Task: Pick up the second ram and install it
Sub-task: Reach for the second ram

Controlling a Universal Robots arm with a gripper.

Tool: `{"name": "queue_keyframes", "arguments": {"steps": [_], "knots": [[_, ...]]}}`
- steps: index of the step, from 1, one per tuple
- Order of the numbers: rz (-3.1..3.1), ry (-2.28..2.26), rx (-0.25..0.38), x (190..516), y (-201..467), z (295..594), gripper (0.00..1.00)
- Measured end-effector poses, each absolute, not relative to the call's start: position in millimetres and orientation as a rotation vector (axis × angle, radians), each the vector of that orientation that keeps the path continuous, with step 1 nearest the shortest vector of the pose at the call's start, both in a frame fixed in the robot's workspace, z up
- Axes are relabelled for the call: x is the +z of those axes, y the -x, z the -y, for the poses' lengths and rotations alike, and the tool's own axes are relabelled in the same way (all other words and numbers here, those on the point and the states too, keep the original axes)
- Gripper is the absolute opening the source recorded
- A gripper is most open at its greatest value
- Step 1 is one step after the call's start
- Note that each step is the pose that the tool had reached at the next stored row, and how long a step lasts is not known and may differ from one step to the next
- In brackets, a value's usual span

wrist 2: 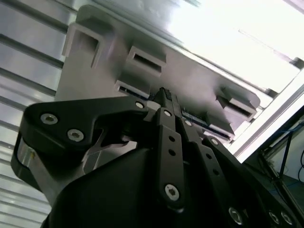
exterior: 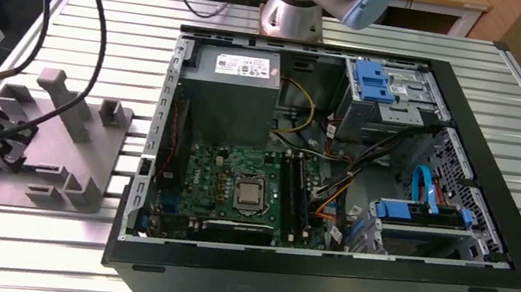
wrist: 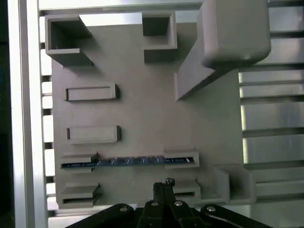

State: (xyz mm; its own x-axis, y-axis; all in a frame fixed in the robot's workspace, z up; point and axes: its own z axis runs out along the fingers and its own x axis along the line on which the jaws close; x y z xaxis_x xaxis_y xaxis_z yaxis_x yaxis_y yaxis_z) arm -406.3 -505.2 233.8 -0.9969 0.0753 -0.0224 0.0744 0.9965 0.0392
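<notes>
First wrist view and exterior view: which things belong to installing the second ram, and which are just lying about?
Job: ram, tray holding it, tool, motherboard.
Lying about: power supply, drive bay, cables.

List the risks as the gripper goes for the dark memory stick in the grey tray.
The black gripper is beside the thin dark memory stick, not over it; descending here could hit the grey plastic fixture tray instead.
The stick sits edge-on, so a skewed grasp might tilt it.
Loose cables crowd the open black computer case and might snag the stick.
</notes>
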Motion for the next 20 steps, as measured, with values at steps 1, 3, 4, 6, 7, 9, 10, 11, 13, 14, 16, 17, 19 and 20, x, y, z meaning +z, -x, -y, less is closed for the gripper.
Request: {"name": "queue_keyframes", "arguments": {"steps": [1, 3, 4, 6, 7, 9, 10, 11, 13, 14, 16, 17, 19, 20], "knots": [[-3.115, -0.116, 0.060, 232.7, 407.0, 503.5, 0.10], [-3.114, -0.112, 0.064, 230.4, 408.8, 501.3, 0.10], [-3.114, -0.110, 0.065, 229.4, 409.5, 500.5, 0.10], [-3.114, -0.105, 0.070, 227.0, 411.3, 499.1, 0.10], [-3.114, -0.102, 0.073, 225.9, 412.3, 498.5, 0.10], [-3.114, -0.097, 0.080, 223.5, 413.9, 497.0, 0.10], [-3.114, -0.095, 0.084, 222.8, 414.4, 496.3, 0.10], [-3.114, -0.093, 0.087, 222.0, 414.4, 495.6, 0.10], [-3.120, -0.091, 0.088, 220.7, 414.3, 494.8, 0.10], [-3.127, -0.091, 0.088, 220.1, 414.4, 494.3, 0.10], [-3.140, -0.088, 0.087, 219.0, 414.5, 493.5, 0.10], [-3.141, -0.084, 0.083, 218.7, 414.4, 493.4, 0.10], [-3.143, -0.069, 0.073, 218.2, 414.4, 493.3, 0.10], [-3.144, -0.062, 0.066, 217.9, 414.5, 493.1, 0.10]]}}
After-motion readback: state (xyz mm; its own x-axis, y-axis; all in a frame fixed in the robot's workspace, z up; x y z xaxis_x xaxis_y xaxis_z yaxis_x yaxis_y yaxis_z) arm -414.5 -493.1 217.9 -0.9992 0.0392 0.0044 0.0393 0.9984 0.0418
